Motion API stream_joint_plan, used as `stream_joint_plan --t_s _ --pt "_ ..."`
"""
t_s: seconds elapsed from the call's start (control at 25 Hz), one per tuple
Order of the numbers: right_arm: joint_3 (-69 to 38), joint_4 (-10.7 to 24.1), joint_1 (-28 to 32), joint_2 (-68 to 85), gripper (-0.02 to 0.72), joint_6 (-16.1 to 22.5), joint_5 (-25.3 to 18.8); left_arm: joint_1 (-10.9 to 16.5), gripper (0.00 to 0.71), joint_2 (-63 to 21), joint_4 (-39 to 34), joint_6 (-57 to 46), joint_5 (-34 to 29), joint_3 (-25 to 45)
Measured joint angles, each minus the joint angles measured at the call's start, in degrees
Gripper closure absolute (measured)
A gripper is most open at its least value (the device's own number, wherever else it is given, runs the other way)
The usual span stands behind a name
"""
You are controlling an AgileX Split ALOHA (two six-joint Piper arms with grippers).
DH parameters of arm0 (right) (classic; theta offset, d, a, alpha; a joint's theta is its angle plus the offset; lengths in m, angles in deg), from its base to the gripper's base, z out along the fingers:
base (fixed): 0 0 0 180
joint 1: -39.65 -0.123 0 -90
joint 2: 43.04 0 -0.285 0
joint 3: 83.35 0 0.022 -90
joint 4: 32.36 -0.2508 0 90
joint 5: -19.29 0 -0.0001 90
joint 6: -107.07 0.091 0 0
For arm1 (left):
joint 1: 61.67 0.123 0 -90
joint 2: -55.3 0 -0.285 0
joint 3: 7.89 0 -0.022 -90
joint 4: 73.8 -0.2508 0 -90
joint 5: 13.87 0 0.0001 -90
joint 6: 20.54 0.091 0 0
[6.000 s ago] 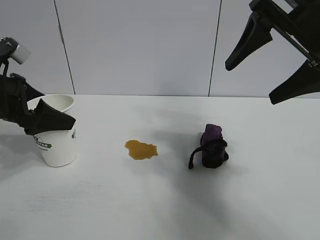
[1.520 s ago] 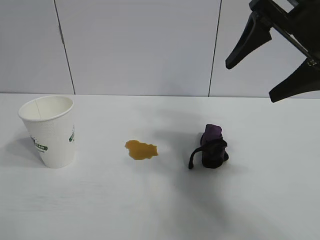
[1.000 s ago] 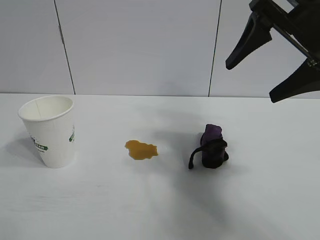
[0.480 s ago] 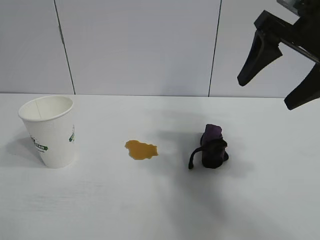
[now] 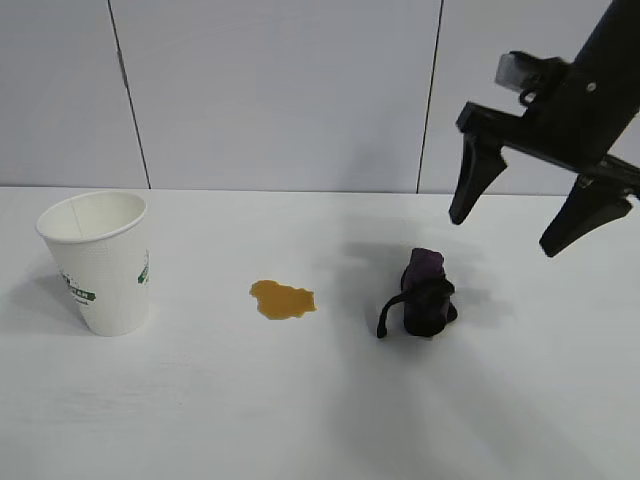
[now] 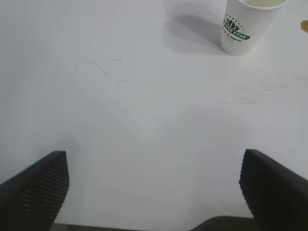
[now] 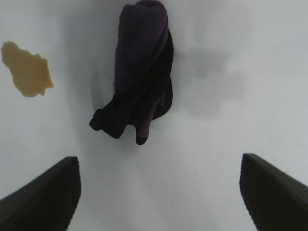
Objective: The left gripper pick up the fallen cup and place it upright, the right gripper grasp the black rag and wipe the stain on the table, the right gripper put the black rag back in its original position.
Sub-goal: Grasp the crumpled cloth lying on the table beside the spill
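I have 3 views. My exterior camera sits on the arms' own side, tilted down, facing a grey panelled wall across the white counter. My left wrist camera looks down along the counter from well back; the cup shows far off, as it does at the exterior view's left. My right wrist camera hangs close above the black rag and looks nearly straight down. It shares the rag and the stain with the exterior view.
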Motion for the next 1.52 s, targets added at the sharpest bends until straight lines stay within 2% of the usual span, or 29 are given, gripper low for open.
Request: stream_joint_plan --t_s 0.32,0.44,0.8,1.16,1.24,1.44,1.52 --pt "0.4 3.6 -6.7 -6.6 0.086 5.0 7.0 0.0 0.016 0.0 0.0 0.0 0.0 0.0" --pt "0.4 5.3 -7.0 -7.1 0.138 6.7 8.6 0.0 0.016 0.0 0.0 0.0 0.0 0.0" --pt "0.4 7.6 -7.1 -7.3 0.16 8.1 12.4 0.0 0.016 0.0 0.0 0.0 0.0 0.0" --pt "0.4 7.6 -7.1 -9.9 0.174 8.4 12.6 0.0 0.016 0.0 0.0 0.0 0.0 0.0" --pt "0.4 7.6 -7.1 -9.9 0.244 8.6 12.9 0.0 0.016 0.0 0.0 0.0 0.0 0.0" --pt "0.4 7.7 -7.1 -9.9 0.585 9.4 13.4 0.0 0.016 0.0 0.0 0.0 0.0 0.0" --pt "0.4 7.7 -7.1 -9.9 0.633 9.5 13.5 0.0 0.016 0.0 0.0 0.0 0.0 0.0"
